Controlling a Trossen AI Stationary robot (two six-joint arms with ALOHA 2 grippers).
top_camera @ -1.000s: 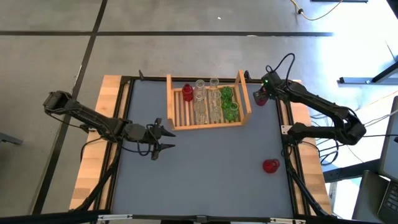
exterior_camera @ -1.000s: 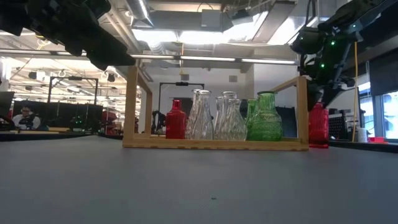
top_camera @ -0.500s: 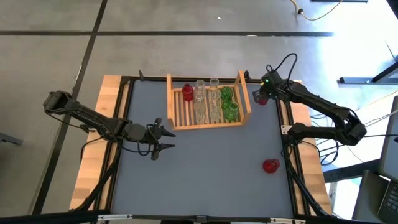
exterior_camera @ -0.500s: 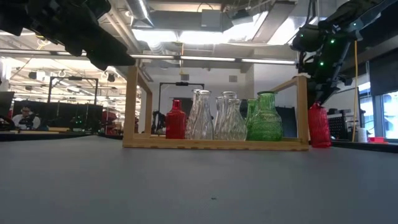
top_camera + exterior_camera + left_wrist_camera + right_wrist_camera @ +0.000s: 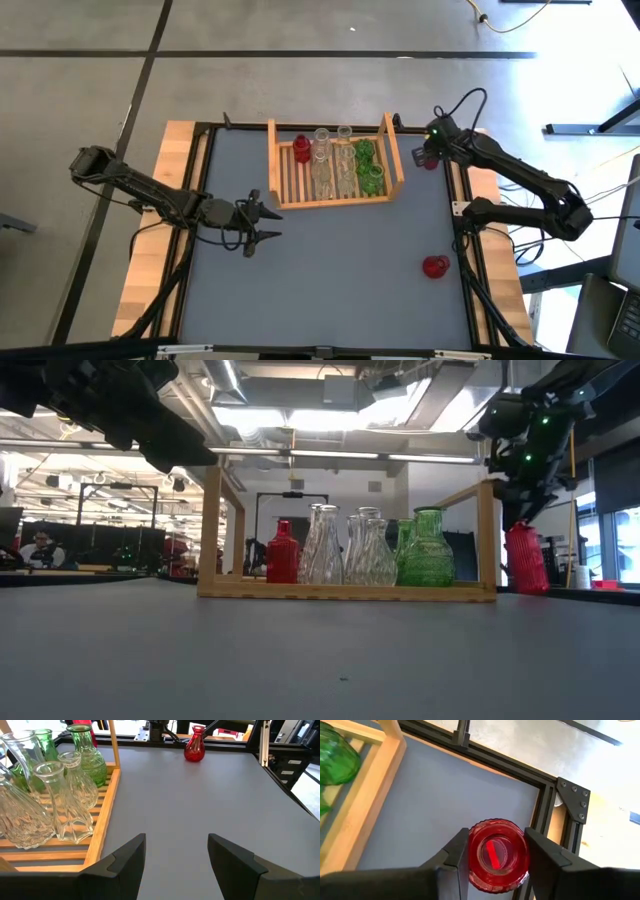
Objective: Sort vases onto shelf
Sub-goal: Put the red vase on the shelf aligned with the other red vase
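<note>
The light wooden shelf (image 5: 335, 200) stands at the table's far middle, holding a red vase (image 5: 301, 148), clear vases (image 5: 345, 547) and green vases (image 5: 368, 166) upright on its slats. Just beyond the shelf's right board, my right gripper (image 5: 495, 852) is shut on another red vase (image 5: 525, 557). A round red vase (image 5: 434, 266) stands on its base near the table's right edge. Over the table's left middle, my left gripper (image 5: 176, 865) hangs open with nothing between its fingers. My right gripper pinches the red vase's upper part, just below the rim (image 5: 470, 855), between its two fingers, one on each side. The fingers come slanting down from above. The vase hangs tilted below them, its base (image 5: 530, 588) just off the table.
The shelf's raised right board (image 5: 396, 160) stands close to the held vase. A black frame rail (image 5: 462, 190) runs along the table's right edge. Bare grey table (image 5: 330, 270) lies in front of the shelf.
The red vase in my right gripper has shifted a little toward the table's right edge, away from the shelf's board. It stood upright on the table before; now it is tipped, with its base slightly raised.
</note>
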